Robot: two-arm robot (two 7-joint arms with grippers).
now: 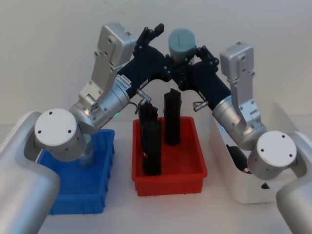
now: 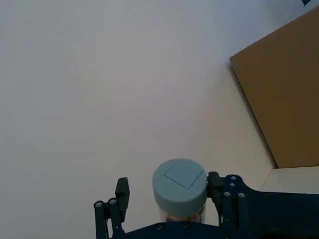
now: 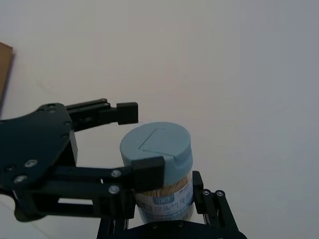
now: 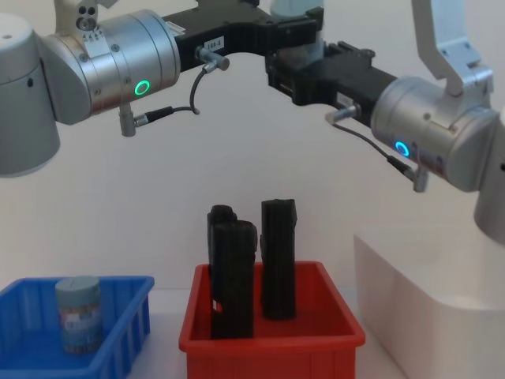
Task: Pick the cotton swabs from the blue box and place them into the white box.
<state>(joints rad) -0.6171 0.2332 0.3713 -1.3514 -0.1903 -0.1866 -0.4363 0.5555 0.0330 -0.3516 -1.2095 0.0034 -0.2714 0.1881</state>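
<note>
**benchfan:** So, where's the swab tub (image 1: 181, 43) at? I see it high up over the red bin (image 1: 170, 176), with both arms meeting there.

**gripnerd:** Yep. The right gripper (image 1: 186, 61) is clamped on its labelled body, below the lid. The left gripper (image 2: 168, 186) sits round the lid, but its fingers are spread, with a clear gap on one side. I'd say the right one carries the weight.

**benchfan:** What's it like to handle?

**gripnerd:** My guess is very light. It's a thin clear plastic wall with sticks inside and a smooth round side, so it could be a bit slippery. Squeezing hard could dent it or pop the lid. Mid-body across the label, where the right one has it, looks like the best place. The lid edge is a worse bet.

**benchfan:** And then?

**gripnerd:** It goes to the white box (image 1: 243, 191) on the robot's right, just beside the red bin. It's an easy drop, nothing fragile.

**benchfan:** Any left?

**gripnerd:** There's a second tub (image 4: 79, 313) standing upright in the blue box (image 4: 126, 317) on the left. Keep clear of the tall black blocks (image 1: 152, 141) when crossing.
</note>
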